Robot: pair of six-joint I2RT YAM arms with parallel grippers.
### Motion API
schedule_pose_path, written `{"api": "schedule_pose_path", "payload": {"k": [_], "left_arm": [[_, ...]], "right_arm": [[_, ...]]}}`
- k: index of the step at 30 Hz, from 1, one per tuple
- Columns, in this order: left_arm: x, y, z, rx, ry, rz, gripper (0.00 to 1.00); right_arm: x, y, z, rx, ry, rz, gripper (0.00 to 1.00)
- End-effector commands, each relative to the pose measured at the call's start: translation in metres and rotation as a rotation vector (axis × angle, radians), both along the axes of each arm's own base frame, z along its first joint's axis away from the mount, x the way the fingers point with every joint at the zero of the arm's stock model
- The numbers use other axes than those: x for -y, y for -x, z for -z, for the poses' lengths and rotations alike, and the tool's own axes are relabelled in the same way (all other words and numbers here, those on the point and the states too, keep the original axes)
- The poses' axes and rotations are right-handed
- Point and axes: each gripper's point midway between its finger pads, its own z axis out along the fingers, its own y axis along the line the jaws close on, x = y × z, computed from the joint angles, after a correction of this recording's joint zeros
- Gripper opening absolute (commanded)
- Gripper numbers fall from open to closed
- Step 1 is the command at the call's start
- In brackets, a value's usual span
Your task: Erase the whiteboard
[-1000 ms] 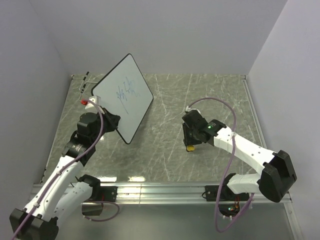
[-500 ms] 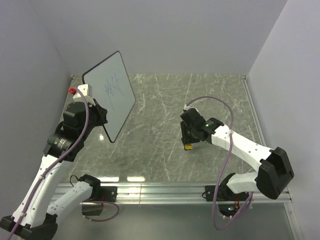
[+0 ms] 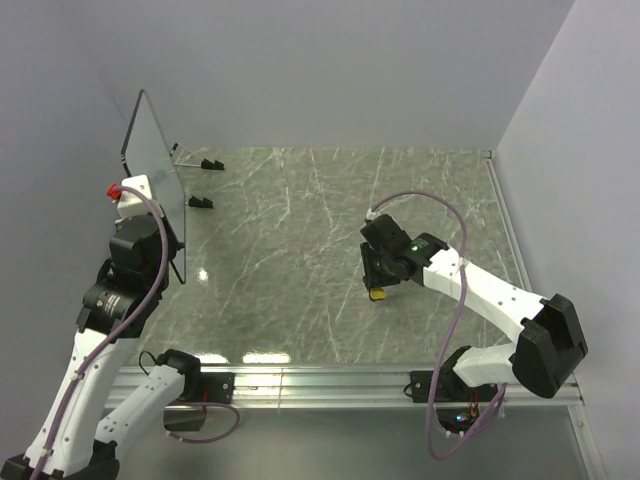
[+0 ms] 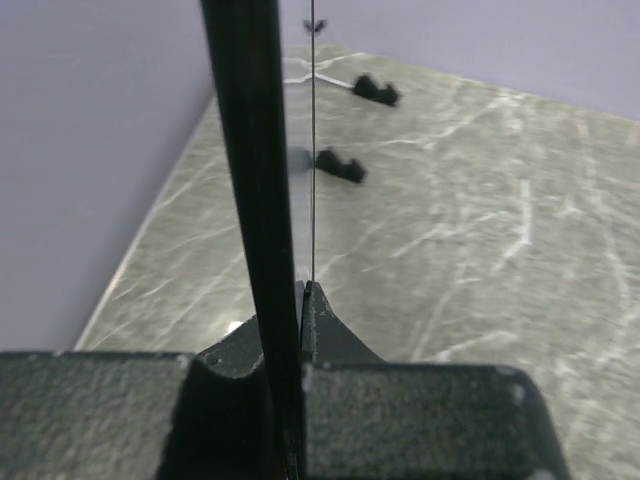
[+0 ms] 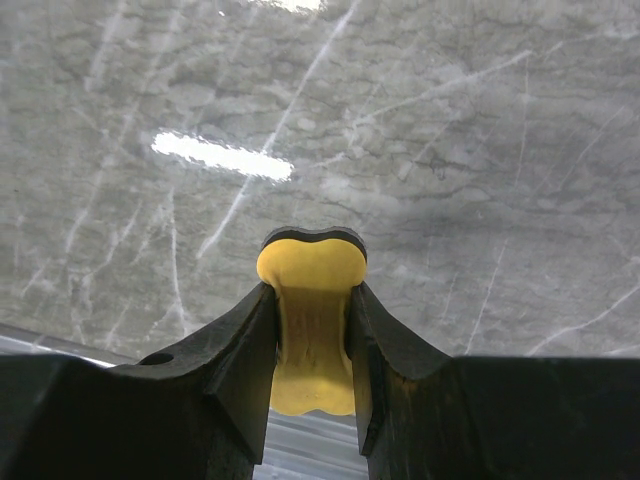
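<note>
The whiteboard stands upright at the far left, almost edge-on, so its scribbled face is hidden. My left gripper is shut on its lower edge and holds it above the table. In the left wrist view the board's black rim runs up between my left gripper's jaws. My right gripper is at mid table, shut on the yellow bone-shaped eraser and pointing down. In the right wrist view the eraser is pinched at its waist by my right gripper, just above the marble.
Two small black stands sit on the table's far left; both also show in the left wrist view. Grey walls close in on the left, back and right. An aluminium rail runs along the near edge.
My left arm has swung the whiteboard left towards the wall and turned it from face-on to edge-on, uncovering the two black stands. The right gripper with the eraser has barely moved.
</note>
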Motion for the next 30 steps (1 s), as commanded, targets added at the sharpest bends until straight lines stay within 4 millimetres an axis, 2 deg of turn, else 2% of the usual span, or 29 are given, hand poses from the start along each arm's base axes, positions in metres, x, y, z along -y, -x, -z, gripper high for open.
{"api": "schedule_pose_path", "payload": {"k": [1,5,11,13,15,16,19,20,23,25,30], "left_arm": [[-0.029,0.013,-0.072,0.3,0.047,-0.134,0.0],[-0.03,0.014,-0.067,0.284,0.027,-0.133,0.0],[-0.022,0.012,-0.062,0.295,0.051,-0.083,0.0],[-0.02,0.012,-0.066,0.321,0.061,-0.07,0.0],[-0.014,0.011,-0.073,0.338,0.078,-0.034,0.0],[-0.011,0.014,-0.086,0.362,0.091,-0.018,0.0],[0.002,0.014,-0.108,0.394,0.136,0.054,0.0],[0.004,0.016,-0.123,0.42,0.149,0.066,0.0],[0.004,0.021,-0.141,0.449,0.154,0.079,0.0],[0.002,0.019,-0.139,0.438,0.134,0.069,0.0],[-0.003,0.008,-0.116,0.388,0.094,0.027,0.0]], "right_arm": [[-0.01,-0.009,-0.019,0.029,-0.039,-0.008,0.0],[-0.016,-0.009,-0.019,0.018,-0.054,-0.011,0.0],[-0.024,-0.014,-0.025,0.023,-0.054,-0.027,0.0],[-0.026,-0.016,-0.024,0.022,-0.053,-0.029,0.0],[-0.027,-0.016,-0.024,0.019,-0.051,-0.034,0.0],[-0.027,-0.016,-0.023,0.016,-0.05,-0.031,0.0],[-0.029,-0.016,-0.023,0.016,-0.05,-0.037,0.0],[-0.029,-0.016,-0.023,0.019,-0.047,-0.035,0.0],[-0.029,-0.018,-0.022,0.024,-0.049,-0.027,0.0],[-0.03,-0.018,-0.021,0.025,-0.056,-0.025,0.0],[-0.027,-0.015,-0.016,0.023,-0.055,-0.019,0.0]]}}
